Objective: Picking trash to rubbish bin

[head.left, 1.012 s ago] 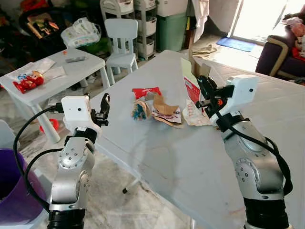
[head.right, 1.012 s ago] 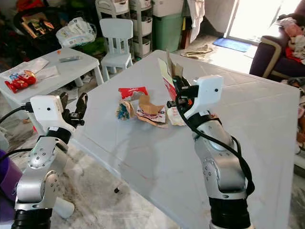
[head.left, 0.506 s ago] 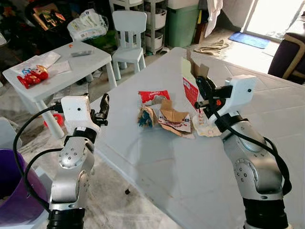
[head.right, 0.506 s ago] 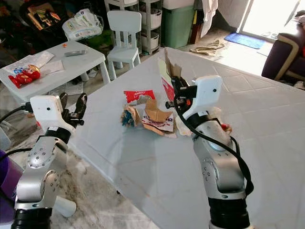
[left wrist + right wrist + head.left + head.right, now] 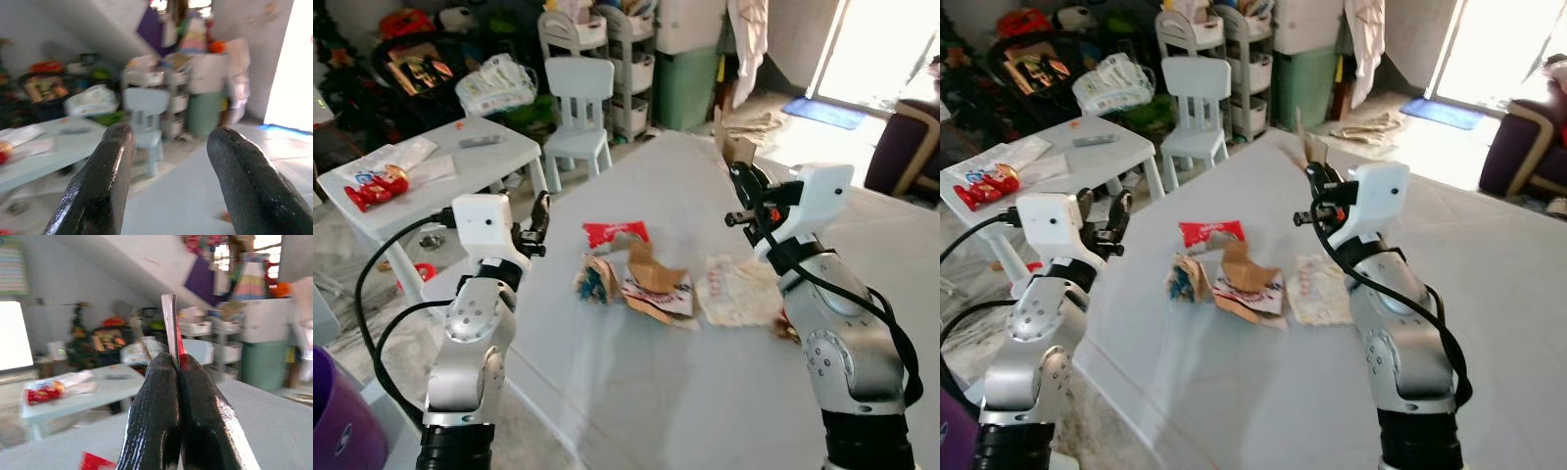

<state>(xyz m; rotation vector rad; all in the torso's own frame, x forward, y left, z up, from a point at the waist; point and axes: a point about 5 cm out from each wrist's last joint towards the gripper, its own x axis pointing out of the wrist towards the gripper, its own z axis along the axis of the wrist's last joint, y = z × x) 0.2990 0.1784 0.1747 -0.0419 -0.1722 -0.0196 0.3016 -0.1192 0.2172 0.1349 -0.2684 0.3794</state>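
Trash for this task comprises a flat brown-and-red cardboard piece (image 5: 736, 149) pinched upright in the right gripper (image 5: 744, 186) and a loose heap on the large white table (image 5: 636, 392): a red foil wrapper (image 5: 615, 232), a crumpled brown paper bag (image 5: 651, 284) and a thin white printed wrapper (image 5: 736, 291). From the left eye view, the heap lies between both arms, below and just left of the right gripper; the left gripper (image 5: 539, 217) hovers at the table's near-left edge, beside the heap. A purple plastic bin (image 5: 347, 431) stands on a small pale plastic chair at far left, so the left arm is nearer it. The left wrist view shows the left gripper's fingers (image 5: 102, 186) spread, holding nothing. The right wrist view shows the fingers (image 5: 156, 421) pressed together on the stiff, thin card edge (image 5: 169, 320).
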